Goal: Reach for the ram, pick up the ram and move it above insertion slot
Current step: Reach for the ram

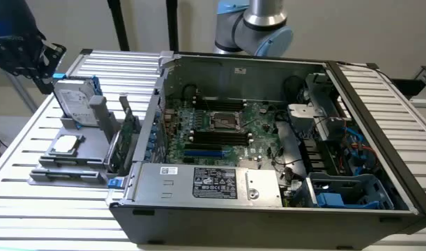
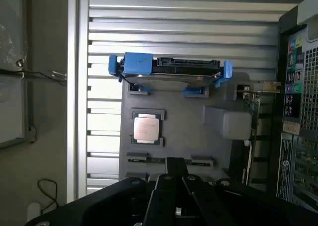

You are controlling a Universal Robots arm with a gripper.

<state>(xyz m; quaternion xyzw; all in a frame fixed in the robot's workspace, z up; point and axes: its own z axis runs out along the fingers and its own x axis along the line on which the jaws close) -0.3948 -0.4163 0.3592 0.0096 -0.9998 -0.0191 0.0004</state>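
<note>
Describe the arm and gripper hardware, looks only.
The arm has a silver-grey metal tube section, rounded grey joint housings and light-blue end caps. The gripper is matt black and angular, built of flat panels with small bright screw heads. I can make out no markings or cables on either.

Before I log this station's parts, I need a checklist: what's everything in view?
case: one, dark grey, open, on slatted table
motherboard: one, green, inside the case
labelled box: one, silver, case's near edge
fixture: one, grey, exterior view's left of the case
hard drive: one, silver with blue brackets, fixture's far end
processor: one, silver, flat on the fixture
ram: one, green, on edge in the fixture
expansion card: one, green, on edge beside the ram
arm: one, silver and blue, behind the case
hand: one, black, above the fixture
</note>
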